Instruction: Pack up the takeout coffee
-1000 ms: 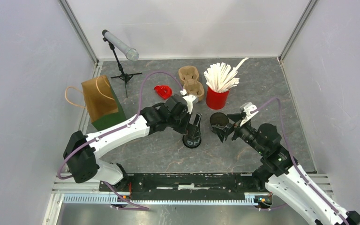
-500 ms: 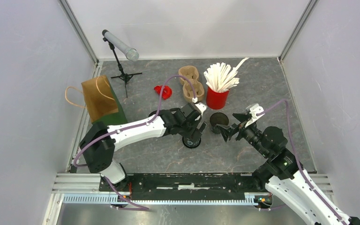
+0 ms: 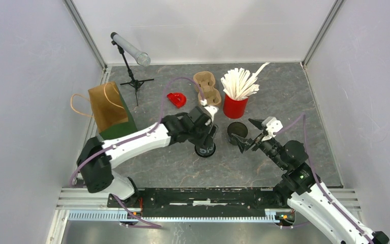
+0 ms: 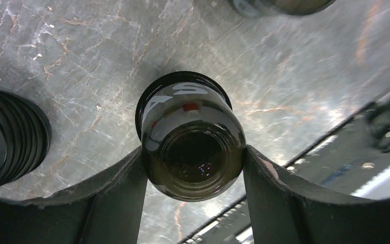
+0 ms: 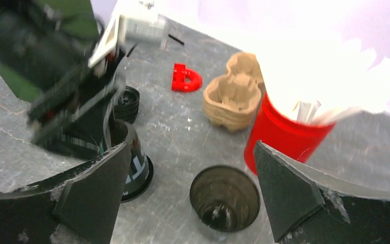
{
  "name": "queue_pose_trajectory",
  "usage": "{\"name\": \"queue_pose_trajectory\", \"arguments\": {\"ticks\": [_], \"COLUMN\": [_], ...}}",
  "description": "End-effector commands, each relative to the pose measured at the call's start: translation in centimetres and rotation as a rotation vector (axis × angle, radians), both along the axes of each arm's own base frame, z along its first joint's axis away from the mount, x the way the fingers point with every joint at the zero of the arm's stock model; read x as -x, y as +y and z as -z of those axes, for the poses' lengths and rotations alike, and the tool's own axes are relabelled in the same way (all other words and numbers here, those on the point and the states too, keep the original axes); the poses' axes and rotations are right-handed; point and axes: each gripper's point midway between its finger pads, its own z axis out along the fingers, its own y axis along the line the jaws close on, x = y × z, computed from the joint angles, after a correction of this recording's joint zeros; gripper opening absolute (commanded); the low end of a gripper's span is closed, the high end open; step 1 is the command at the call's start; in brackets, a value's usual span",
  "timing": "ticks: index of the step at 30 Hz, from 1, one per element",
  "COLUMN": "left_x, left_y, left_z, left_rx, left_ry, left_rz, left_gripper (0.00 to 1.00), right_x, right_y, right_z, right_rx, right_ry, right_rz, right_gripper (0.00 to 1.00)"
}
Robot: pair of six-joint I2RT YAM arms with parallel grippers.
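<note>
cup in left gripper, second cup near

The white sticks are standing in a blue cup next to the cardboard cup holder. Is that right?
Not quite. The cup is red, not blue. The top external view shows the red cup with the white sticks standing in it, right next to the cardboard cup holder.
</note>
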Motion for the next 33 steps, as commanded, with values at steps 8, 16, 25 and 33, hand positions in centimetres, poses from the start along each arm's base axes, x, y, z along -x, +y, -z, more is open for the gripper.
{"name": "queue_pose_trajectory", "arguments": {"ticks": [8,16,25,33], "left_x": [0.0,2.8,4.2,4.4], "left_y": [1.5,0.9,1.2,1.1], "left_z": [-17.8,-22.4,-23.4,-23.6], "left_rx": [0.842,1.102,1.19,1.186], "left_ry": [0.222,0.328,0.372,0.372], "left_rz": [-0.182,-0.099,-0.072,-0.056], "left_gripper": [0.5,0.5,0.48,0.49], "right_x": [5.2,6.4,7.6,6.5], "right_y": [2.3,3.3,4.3,4.8], "right_z": [-7.5,-6.9,-7.9,-7.7], "right_rx": [-0.101,-0.161,-0.182,-0.188], "right_ry": [-0.656,-0.65,-0.714,-0.678], "right_rz": [-0.259,-0.349,-0.442,-0.427], "right_gripper": [0.98,0.98,0.98,0.98]}}
